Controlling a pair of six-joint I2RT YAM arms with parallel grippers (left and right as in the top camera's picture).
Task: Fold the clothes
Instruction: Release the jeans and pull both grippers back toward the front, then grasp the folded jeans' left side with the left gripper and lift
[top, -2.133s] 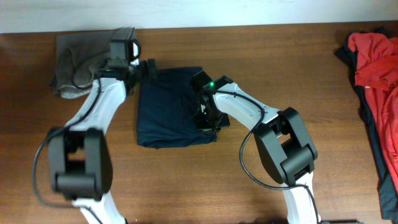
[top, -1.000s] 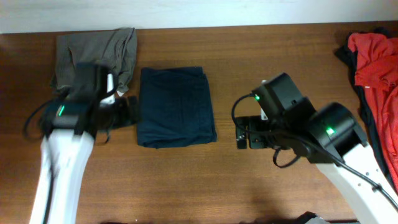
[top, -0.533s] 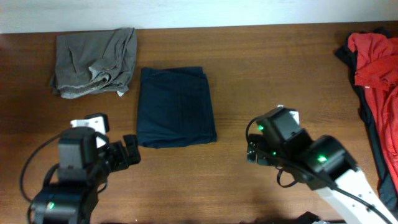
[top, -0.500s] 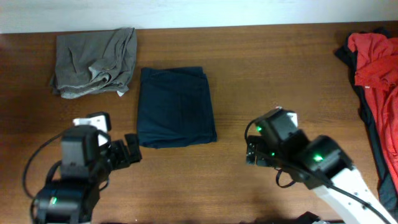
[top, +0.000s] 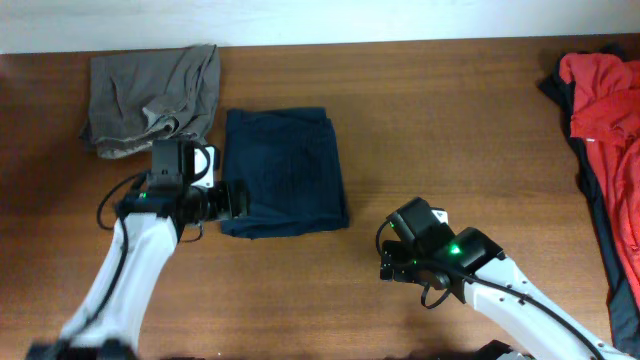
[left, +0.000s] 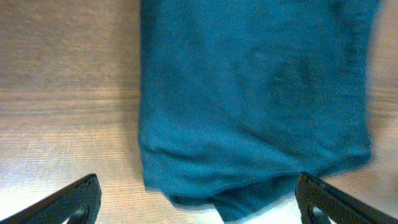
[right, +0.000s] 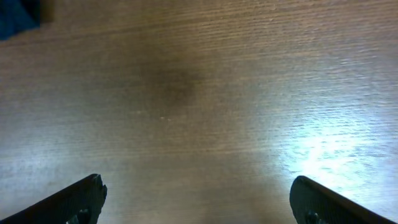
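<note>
Navy garment (top: 285, 170) lies folded into a tidy rectangle, centre-left of the overhead frame, flat on the wooden table (top: 450, 120). It's soft matte knit w/ faint creases. The left wrist view shows stacked layers at its near edge and one loose corner poking out below the fold. Left gripper (top: 238, 198) sits at the garment's lower-left edge, jaws spread wide and holding nothing. Main risk, imo: if it pinches only the top layer, or nudges sideways, the fold slides open and that loose corner drags out, since the cloth is limp and the varnished wood is slick. Right gripper (right: 196, 199) is lower-centre of the overhead frame, well apart from the garment, fingers splayed over bare glossy wood, empty. Olive-grey garment (top: 150, 95), upper left, is rumpled but folded into a rough rectangle. Bright red garment (top: 600, 100), crumpled at the far right edge, looks unfolded, so plenty of the task seems left.
</note>
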